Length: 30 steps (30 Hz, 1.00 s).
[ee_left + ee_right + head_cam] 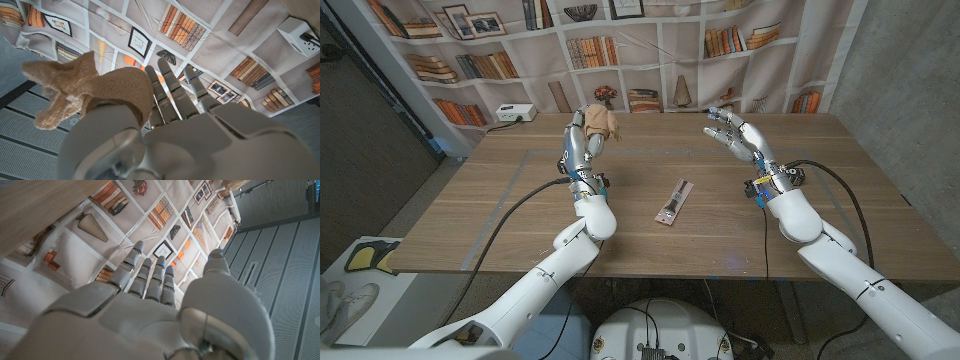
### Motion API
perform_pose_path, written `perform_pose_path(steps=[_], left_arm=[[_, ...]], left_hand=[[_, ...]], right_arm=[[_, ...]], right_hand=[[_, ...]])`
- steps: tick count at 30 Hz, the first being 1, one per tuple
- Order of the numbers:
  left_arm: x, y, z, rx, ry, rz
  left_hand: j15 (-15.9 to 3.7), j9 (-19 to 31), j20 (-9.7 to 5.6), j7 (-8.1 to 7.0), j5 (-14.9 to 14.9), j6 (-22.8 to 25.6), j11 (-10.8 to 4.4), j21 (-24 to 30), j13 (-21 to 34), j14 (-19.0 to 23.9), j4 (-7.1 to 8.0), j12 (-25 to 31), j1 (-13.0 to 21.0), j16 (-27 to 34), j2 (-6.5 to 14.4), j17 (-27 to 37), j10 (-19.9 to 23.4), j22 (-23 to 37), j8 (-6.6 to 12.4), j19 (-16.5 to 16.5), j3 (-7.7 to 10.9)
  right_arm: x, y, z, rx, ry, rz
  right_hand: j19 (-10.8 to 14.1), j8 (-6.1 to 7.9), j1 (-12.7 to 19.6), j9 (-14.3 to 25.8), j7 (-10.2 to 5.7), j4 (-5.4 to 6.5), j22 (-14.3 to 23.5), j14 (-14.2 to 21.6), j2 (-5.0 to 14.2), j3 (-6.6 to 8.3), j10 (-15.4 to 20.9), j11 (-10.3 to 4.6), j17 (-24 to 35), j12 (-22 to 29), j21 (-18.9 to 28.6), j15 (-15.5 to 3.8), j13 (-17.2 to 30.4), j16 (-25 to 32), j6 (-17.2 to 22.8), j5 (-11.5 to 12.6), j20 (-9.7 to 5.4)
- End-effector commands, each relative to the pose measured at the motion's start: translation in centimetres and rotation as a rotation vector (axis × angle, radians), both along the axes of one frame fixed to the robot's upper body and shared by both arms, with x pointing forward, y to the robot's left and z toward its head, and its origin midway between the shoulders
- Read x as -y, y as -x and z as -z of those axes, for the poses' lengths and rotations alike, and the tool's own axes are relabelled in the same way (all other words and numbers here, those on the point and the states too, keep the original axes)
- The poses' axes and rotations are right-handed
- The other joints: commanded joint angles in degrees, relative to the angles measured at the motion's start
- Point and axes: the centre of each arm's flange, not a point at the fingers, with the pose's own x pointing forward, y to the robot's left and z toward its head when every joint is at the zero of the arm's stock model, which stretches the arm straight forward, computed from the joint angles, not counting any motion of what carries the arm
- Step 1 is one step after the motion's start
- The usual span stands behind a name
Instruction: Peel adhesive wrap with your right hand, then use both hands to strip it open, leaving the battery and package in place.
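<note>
A tan adhesive wrap (597,122) hangs crumpled from my left hand (582,140), which is raised over the table's far left part. In the left wrist view the wrap (95,92) clings around the thumb side of my left hand (200,135) while the other fingers reach straight out. A slim battery package (674,201) lies on the wooden table (520,200) at the middle, apart from both hands. Raised to the right of the package, my right hand (737,135) has its fingers spread and nothing in them. My right hand (150,310) looks the same in its wrist view.
A white socket box (515,113) sits at the table's far left edge. A printed bookshelf backdrop (650,50) hangs behind the table. Black cables (515,215) run along both forearms onto the tabletop.
</note>
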Motion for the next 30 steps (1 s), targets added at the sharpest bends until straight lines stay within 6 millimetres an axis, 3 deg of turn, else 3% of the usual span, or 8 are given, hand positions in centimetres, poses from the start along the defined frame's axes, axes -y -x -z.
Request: perform_pose_path(steps=[1,4,14,30], left_arm=[[0.1,0.1,-0.1,0.006,-0.001,0.001],[0.2,0.1,-0.1,0.003,-0.002,0.001],[0.4,0.3,0.1,0.005,-0.003,0.001],[0.7,0.2,-0.1,0.017,-0.002,0.0]], left_hand=[[-0.24,0.1,-0.18,-0.02,0.2,-0.2,-0.25,0.3,-0.1,0.5,0.13,0.4,-0.9,-0.3,-0.6,-0.1,0.3,0.2,0.44,0.4,-0.59],[-0.37,0.0,-0.16,-0.06,0.2,0.1,-0.26,0.3,-0.1,0.5,0.11,0.4,-1.0,-0.3,-0.6,-0.1,0.4,0.2,0.64,0.3,-0.63],[-0.56,-0.1,-0.13,0.22,0.5,0.3,-0.28,0.2,0.0,0.5,-0.25,0.5,-0.9,-0.5,-0.1,-0.1,0.5,0.1,0.94,0.3,-0.35],[-0.45,-0.2,-0.12,0.37,0.5,0.3,-0.25,0.2,-0.1,0.7,-0.49,0.6,-1.1,-0.7,0.0,-0.2,0.6,0.1,1.21,0.3,-0.31]], right_arm=[[-0.1,0.3,0.1,0.012,0.014,0.009],[-0.3,0.3,0.1,0.009,0.022,0.006],[-0.5,0.4,0.2,0.008,0.041,0.0],[-1.2,0.1,-0.6,0.019,0.095,0.012]], right_hand=[[0.2,0.28,0.7,0.2,0.06,0.07,0.2,0.6,0.09,0.11,0.9,-0.04,0.3,0.3,-0.2,-4.4,0.1,0.1,1.0,-0.2,-0.61],[0.4,0.39,0.8,0.2,0.22,0.16,0.2,1.0,0.05,0.15,1.4,0.5,0.4,0.4,-0.1,-4.32,0.1,0.2,1.5,-0.2,-0.65],[0.4,0.33,0.8,0.2,0.21,0.53,0.2,0.9,0.04,0.19,1.6,0.2,0.5,0.3,-0.2,-4.34,0.2,0.1,1.9,-0.3,-0.96],[0.2,0.32,1.1,0.2,0.88,0.68,0.2,0.8,0.04,0.38,2.4,0.87,0.6,0.3,-0.4,-4.64,0.2,-0.1,2.6,-0.4,-0.91]])
